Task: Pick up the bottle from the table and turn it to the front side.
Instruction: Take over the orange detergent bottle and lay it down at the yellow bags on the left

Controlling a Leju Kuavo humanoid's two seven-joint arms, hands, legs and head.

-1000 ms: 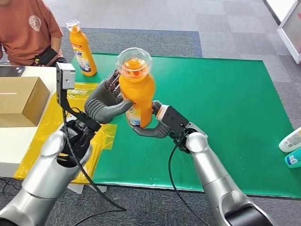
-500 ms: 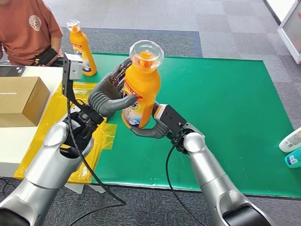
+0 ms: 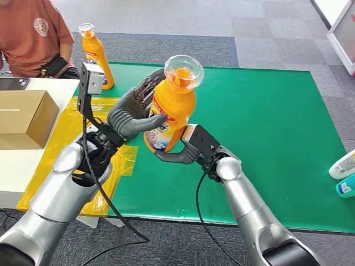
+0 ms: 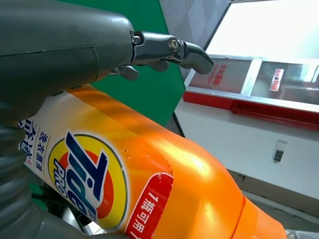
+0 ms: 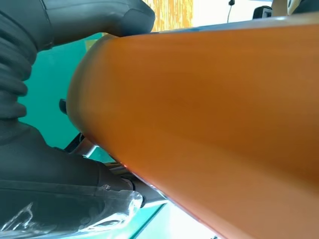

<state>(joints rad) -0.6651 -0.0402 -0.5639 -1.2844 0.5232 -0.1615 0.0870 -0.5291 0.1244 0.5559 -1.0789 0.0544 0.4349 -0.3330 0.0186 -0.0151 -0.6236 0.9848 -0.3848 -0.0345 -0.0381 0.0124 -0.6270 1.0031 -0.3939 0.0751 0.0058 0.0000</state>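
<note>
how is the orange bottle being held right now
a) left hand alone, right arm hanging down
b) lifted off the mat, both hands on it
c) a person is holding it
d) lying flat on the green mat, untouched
b: the orange bottle is up off the green mat, tilted, with the left hand on one side and the right hand under its base.

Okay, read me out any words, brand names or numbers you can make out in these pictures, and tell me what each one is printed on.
"Tide PRO": round logo on the held bottle, seen in the left wrist view.
"洗衣原液": small characters beside that logo.
"1 瓶可用": red tag on the same label; the rest is cut off.
Second bottle at the mat's far edge: Tide-style logo, too small to read surely.
Red signs behind glass: blurred.
White and teal bottles at the right edge: unreadable.
</note>
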